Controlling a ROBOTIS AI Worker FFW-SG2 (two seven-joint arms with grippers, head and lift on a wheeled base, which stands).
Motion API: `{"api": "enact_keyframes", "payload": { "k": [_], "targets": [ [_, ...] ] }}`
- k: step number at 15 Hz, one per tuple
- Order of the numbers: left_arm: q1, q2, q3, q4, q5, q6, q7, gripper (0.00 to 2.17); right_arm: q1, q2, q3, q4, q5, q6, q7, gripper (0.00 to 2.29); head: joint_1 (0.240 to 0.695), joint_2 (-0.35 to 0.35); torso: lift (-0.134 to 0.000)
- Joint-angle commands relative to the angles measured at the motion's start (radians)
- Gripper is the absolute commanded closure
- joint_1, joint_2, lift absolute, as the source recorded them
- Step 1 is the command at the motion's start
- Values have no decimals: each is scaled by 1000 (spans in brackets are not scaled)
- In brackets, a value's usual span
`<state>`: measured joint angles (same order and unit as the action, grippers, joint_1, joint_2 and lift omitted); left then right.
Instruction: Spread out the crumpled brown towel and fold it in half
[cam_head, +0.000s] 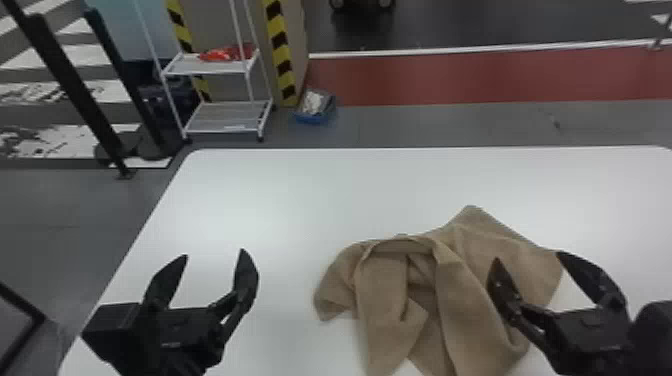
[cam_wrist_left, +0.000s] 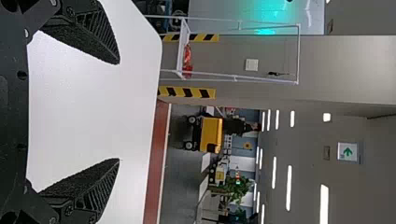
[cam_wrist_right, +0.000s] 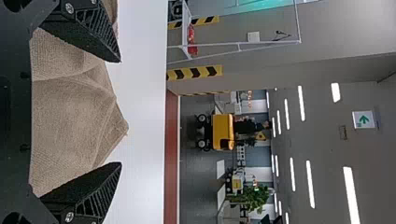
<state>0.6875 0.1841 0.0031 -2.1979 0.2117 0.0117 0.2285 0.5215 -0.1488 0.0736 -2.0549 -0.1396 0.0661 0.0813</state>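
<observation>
In the head view, the brown towel lies crumpled on the white surface, to the robot's right of the middle, with one corner spread away from the robot and loose folds heaped nearer. The right pincer is wide open and empty over the towel's right part, one finger hiding some of the cloth. The left pincer is also wide open and empty, over bare surface and apart from the towel. Beyond the surface stand a white rack with a red item on its upper shelf, black-and-yellow striped edging, and a blue bin on the floor. Dark posts stand off to the left.

In the left wrist view, the left pincer's fingers are far apart with bare surface between them; a yellow cart and a green plant are in the background.

In the right wrist view, the towel shows between the right pincer's widely parted fingers, one corner pointing toward the surface's far edge. I cannot tell whether either finger touches the cloth.
</observation>
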Motion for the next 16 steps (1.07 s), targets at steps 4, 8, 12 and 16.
{"api": "enact_keyframes", "payload": {
  "k": [4,8,12,16],
  "targets": [
    [7,0,0,-8,0,0,0,151,3,-2,0,4,-5,-2,2,97,695,134,-123],
    [12,0,0,-17,-2,9,0,151,2,-9,2,5,-8,-2,0,97,695,133,-123],
    [12,0,-2,-19,-14,18,2,151,0,-15,6,5,-9,-2,0,97,695,133,-123],
    [10,-2,-2,-17,-14,18,2,151,-28,-18,14,24,-8,44,5,97,695,134,-123]
  ]
}}
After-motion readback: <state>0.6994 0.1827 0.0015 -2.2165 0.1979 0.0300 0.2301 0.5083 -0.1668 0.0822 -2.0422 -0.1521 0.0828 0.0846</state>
